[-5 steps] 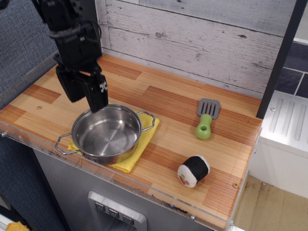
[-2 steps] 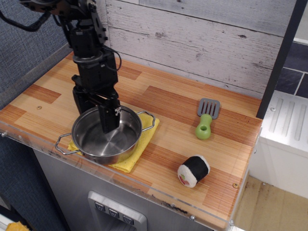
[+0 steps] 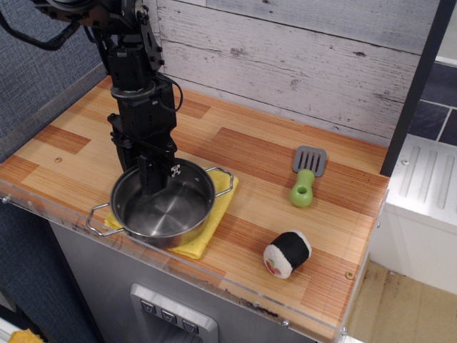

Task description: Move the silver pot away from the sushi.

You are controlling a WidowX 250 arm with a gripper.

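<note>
The silver pot (image 3: 170, 214) sits on a yellow cloth near the counter's front left edge, one wire handle at the front left and one at the back right. My gripper (image 3: 157, 179) reaches down from above onto the pot's far rim. One finger is inside the bowl and the other is against the outer wall, closed on the rim. The sushi (image 3: 287, 254), black-wrapped with a white end, lies on its side near the front edge, well to the right of the pot and apart from it.
A yellow cloth (image 3: 216, 214) lies under the pot. A grey spatula with a green handle (image 3: 305, 180) lies at the right, behind the sushi. The counter ends at a clear front lip (image 3: 214, 286). A plank wall stands behind.
My gripper came down from above the pot's left rim and right onto its far rim, and the fingers closed together. The pot has shifted slightly to the right. The sushi has not moved.
</note>
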